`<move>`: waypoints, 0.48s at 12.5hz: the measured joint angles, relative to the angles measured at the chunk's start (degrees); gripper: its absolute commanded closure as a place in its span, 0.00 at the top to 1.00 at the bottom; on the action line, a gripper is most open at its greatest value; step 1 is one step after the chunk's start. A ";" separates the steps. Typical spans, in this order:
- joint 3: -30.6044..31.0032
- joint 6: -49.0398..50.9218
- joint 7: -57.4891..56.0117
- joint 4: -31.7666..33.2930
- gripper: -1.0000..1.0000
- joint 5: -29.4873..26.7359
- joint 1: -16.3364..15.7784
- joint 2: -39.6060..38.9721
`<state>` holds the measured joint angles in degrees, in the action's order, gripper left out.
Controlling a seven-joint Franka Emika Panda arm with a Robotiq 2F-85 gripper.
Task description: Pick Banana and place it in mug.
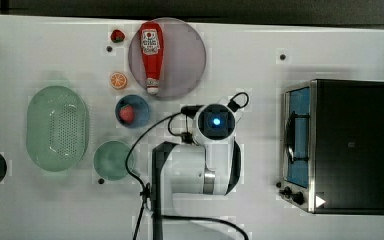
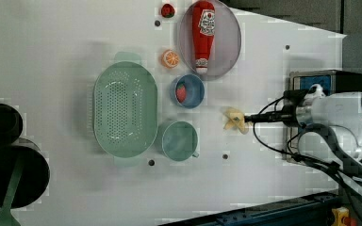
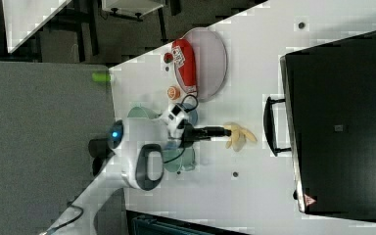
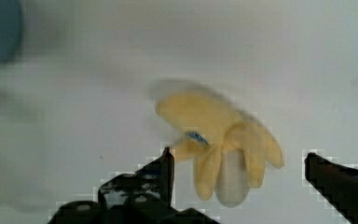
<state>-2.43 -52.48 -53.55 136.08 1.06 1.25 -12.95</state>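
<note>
A: Step in hand is the pick. Your end effector (image 4: pixel 237 161) is spread wide, holding nothing, with the banana (image 4: pixel 221 142) lying on the white surface (image 2: pixel 273 179) between its 2 fingers (image 4: pixel 161 172) in the wrist view. In the left view the banana (image 2: pixel 234 120) sits just off the tip of the end effector (image 2: pixel 250 118), apart from every container.

B: How should you take it?

A: It is a peeled banana with splayed skin flaps. My judgement: centre over the thick body, not a flap, come straight down, then close. A flap alone would likely slip or fold.

B: Where does it go?

A: The mug (image 2: pixel 179 141), mint-green, to the left view's left of the banana and just beside the colander (image 2: pixel 125 108). It looks empty.

B: Other containers?

A: The blue cup (image 2: pixel 188 91) holds 1 strawberry (image 2: pixel 181 92). The colander looks empty. The round plate (image 2: pixel 226 42) carries the ketchup bottle (image 2: pixel 203 35). An orange slice (image 2: pixel 170 58) and a 2nd strawberry (image 2: pixel 168 10) lie loose on the surface. Don't mistake the blue cup for the mug.
</note>
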 measured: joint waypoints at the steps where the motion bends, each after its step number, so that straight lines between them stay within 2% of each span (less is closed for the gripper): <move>1: -0.04 -1.06 -2.24 0.22 1.00 0.13 0.10 -1.89; 6: -0.35 -8.67 -7.11 1.68 1.00 -0.49 -0.35 -10.31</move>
<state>-2.78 -61.16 -60.65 137.76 0.57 0.90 -23.26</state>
